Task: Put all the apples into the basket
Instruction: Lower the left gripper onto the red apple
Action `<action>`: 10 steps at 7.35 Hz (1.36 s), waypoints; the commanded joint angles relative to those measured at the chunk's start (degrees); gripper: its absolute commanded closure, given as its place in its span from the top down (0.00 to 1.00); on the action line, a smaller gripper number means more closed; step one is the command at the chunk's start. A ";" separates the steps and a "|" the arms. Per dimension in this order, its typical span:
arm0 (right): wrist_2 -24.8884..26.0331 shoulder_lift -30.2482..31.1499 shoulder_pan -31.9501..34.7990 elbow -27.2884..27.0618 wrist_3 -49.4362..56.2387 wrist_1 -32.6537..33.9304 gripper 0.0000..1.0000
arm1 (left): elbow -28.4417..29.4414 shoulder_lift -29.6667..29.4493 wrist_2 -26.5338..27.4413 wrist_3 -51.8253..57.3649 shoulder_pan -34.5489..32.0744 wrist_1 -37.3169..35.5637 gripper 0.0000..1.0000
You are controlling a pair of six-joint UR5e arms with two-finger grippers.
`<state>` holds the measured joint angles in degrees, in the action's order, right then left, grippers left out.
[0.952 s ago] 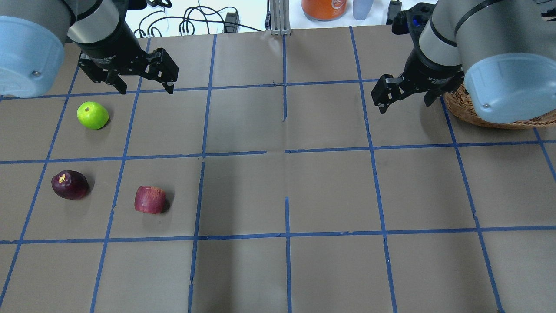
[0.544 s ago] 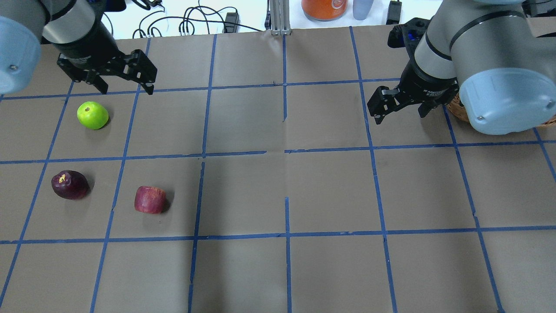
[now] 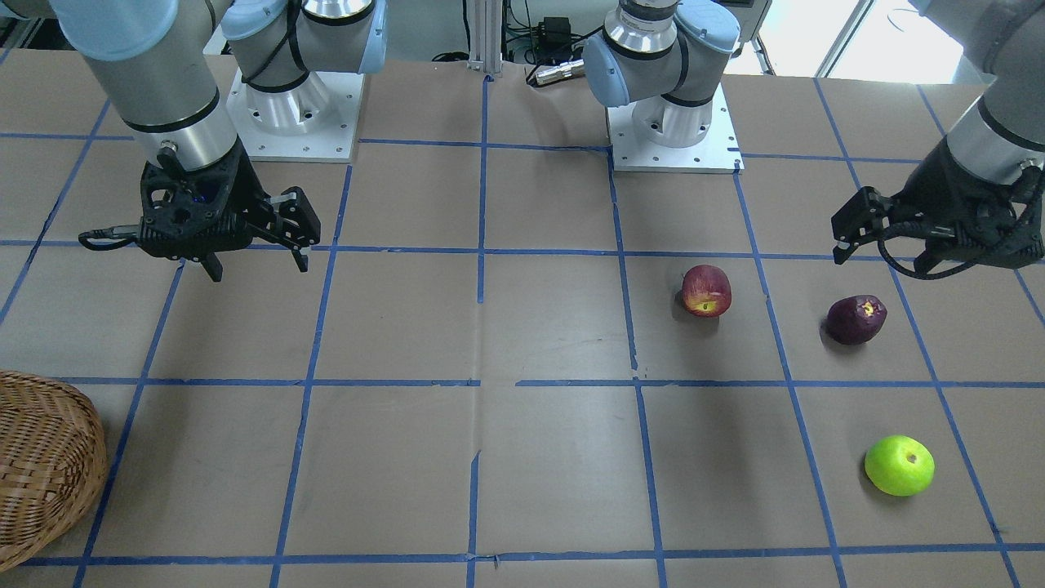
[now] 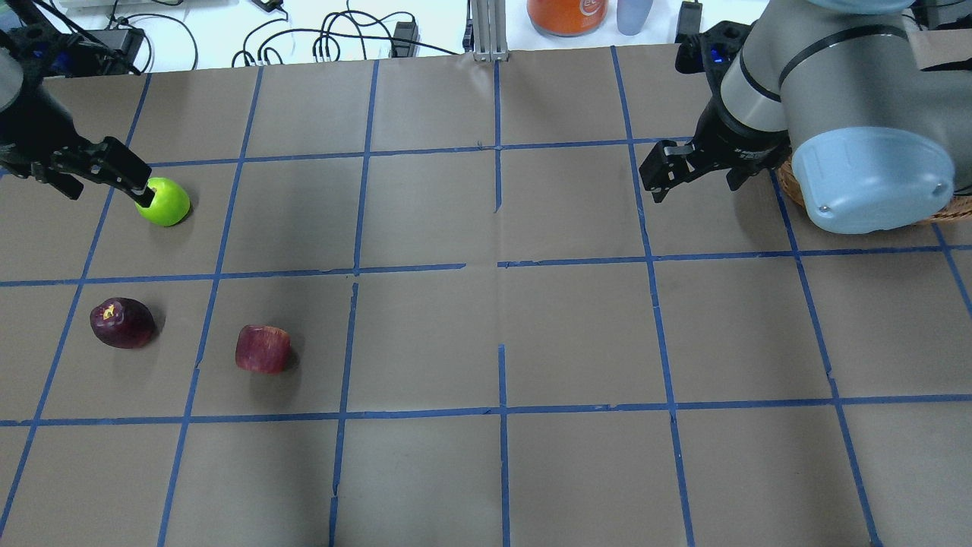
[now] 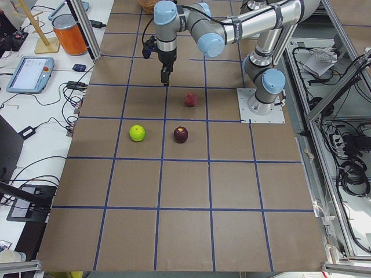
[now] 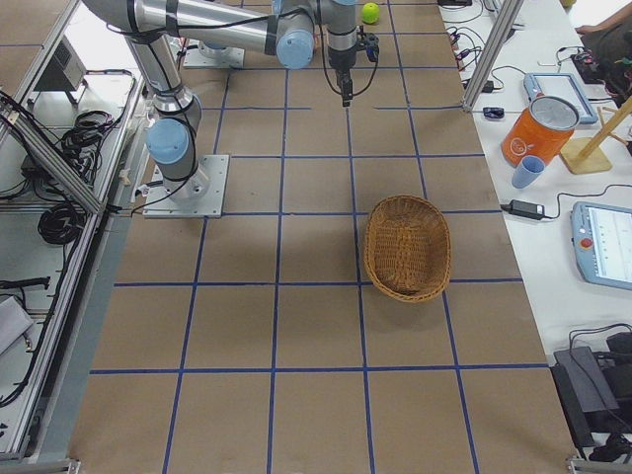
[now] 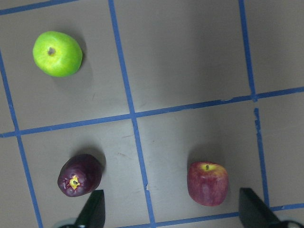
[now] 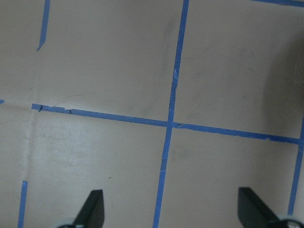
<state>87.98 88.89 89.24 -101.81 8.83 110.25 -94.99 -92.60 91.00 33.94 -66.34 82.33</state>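
Leftward the left gripper [image 4: 106,190] has gone in the overhead view, fingers open, one tip overlapping the green apple [image 4: 168,205]. The purple apple [image 4: 121,323] and red apple [image 4: 263,349] lie nearer the robot. Front view: the right gripper [image 3: 260,271], open, hangs well apart from the basket [image 3: 45,465]. Left wrist view: all three fruits rest on the table [image 7: 190,61].

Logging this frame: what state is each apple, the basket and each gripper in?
green apple: on the table, loose
maroon apple: on the table, loose
red apple: on the table, loose
basket: upright, empty
left gripper: open, empty
right gripper: open, empty
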 commanded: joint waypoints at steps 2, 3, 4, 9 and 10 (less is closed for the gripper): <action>0.00 -1.00 0.06 -0.06 0.22 0.84 1.00 | -11.47 2.40 -0.12 -0.79 -0.97 -2.42 1.00; 0.00 -1.00 0.06 -0.06 0.22 0.84 1.00 | -17.88 3.46 -0.12 -0.72 -1.33 -6.53 1.00; 0.00 -1.00 0.15 -0.15 -0.39 0.75 1.00 | -23.00 3.39 -0.12 -0.98 -2.12 -9.61 1.00; 0.00 -0.48 0.23 -1.55 -0.04 0.84 1.00 | -32.27 0.67 -0.21 -7.66 -6.17 -26.16 1.00; 0.00 -0.47 0.23 -1.47 -0.04 0.93 1.00 | -33.23 -0.03 -0.12 -7.58 -6.17 -27.47 1.00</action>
<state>87.97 88.34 89.47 -103.13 8.79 111.11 -127.26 -91.73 90.82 26.59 -72.33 56.60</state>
